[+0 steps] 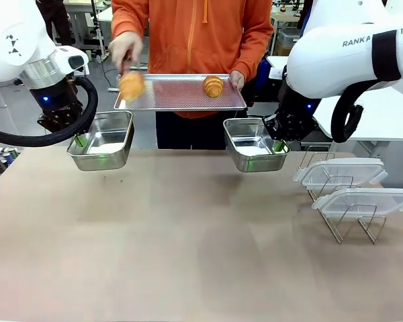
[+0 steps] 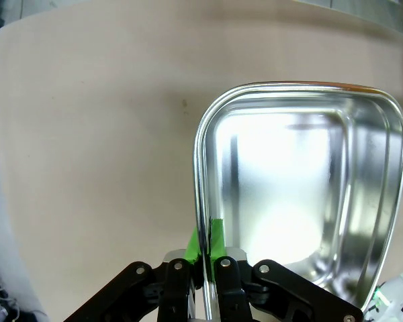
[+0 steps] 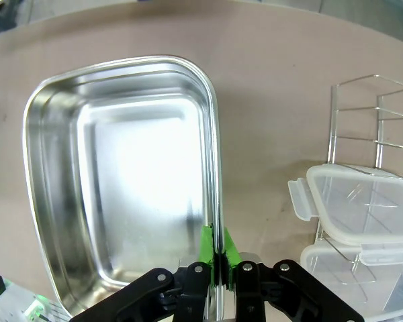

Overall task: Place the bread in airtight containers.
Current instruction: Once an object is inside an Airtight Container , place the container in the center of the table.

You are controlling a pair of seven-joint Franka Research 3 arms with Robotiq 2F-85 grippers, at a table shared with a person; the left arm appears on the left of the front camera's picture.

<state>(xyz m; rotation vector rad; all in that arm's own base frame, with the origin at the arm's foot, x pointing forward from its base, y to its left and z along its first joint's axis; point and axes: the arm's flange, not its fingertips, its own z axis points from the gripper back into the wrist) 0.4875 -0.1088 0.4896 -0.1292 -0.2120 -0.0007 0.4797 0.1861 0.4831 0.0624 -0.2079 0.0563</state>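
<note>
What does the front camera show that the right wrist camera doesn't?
Front, not right wrist: a person holding a flat tray with one croissant on it and a second croissant held at its edge, plus the left fingers pinching the left pan. Right wrist, not front: a close look down into the right pan, bare inside, with the right fingers clamped either side of its rim. Both: that pan, the clear lids on the wire rack, and the tan table.

Bright, even overhead light; glare whites out the floors of the left pan and right pan, the hand-held croissant is motion-blurred, wrist-view edges bow.
</note>
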